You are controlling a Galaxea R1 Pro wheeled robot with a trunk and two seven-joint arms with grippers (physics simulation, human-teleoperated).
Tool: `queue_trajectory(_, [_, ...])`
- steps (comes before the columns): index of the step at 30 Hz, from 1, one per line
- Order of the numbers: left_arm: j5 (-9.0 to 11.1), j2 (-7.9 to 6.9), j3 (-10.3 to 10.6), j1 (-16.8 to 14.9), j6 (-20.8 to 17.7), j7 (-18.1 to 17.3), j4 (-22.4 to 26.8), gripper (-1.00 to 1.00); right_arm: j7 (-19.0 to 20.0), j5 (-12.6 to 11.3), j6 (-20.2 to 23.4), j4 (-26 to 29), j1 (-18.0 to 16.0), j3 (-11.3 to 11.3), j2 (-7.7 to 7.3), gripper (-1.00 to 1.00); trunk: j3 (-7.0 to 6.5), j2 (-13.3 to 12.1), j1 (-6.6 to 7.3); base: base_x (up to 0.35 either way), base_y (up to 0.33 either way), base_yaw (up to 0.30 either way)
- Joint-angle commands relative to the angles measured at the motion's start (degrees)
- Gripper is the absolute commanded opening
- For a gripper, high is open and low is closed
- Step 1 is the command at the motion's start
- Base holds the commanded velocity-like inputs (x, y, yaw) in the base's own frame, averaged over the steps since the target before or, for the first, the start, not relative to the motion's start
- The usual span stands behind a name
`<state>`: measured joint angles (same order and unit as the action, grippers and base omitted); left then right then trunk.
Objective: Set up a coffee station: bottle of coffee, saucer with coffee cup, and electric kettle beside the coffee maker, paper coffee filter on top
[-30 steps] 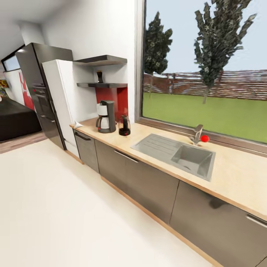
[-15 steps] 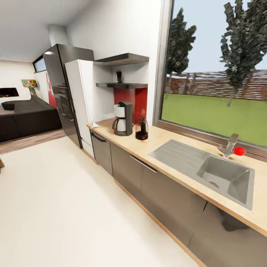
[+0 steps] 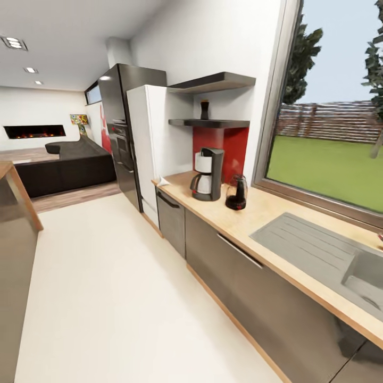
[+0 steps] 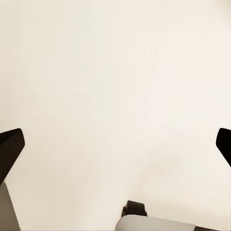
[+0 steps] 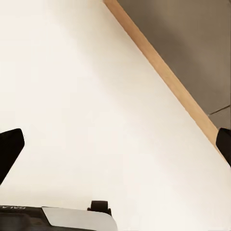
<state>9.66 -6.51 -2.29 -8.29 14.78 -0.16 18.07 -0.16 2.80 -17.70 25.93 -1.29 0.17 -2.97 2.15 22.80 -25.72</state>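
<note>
The black coffee maker stands on the wooden countertop below the shelves. Just to its right sits the dark electric kettle. A dark bottle of coffee stands on the lower kitchen shelf above them. A white paper object lies at the counter's far left end. My left gripper is open over bare floor, its fingertips far apart. My right gripper is open too, above the floor beside the cabinet plinth.
Grey cabinets run under the counter, with a steel sink at the right. A white fridge and black oven tower stand beyond. A wood-topped kitchen island edges in at left. Cream floor lies open ahead.
The whole head view has swung left: the coffee maker and kettle sit further right and larger, the sink slides off right, and more of the living room and the kitchen island have come into view.
</note>
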Motion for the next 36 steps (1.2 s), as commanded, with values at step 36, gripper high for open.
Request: queue_trajectory(36, [0.4,0.00,0.0,-0.1,0.2,0.0,-0.1,1.00,0.0,0.3,-0.1,0.0,0.0,0.0,-0.02,1.00,0.13,0.1,-0.07,0.322,0.099,0.225])
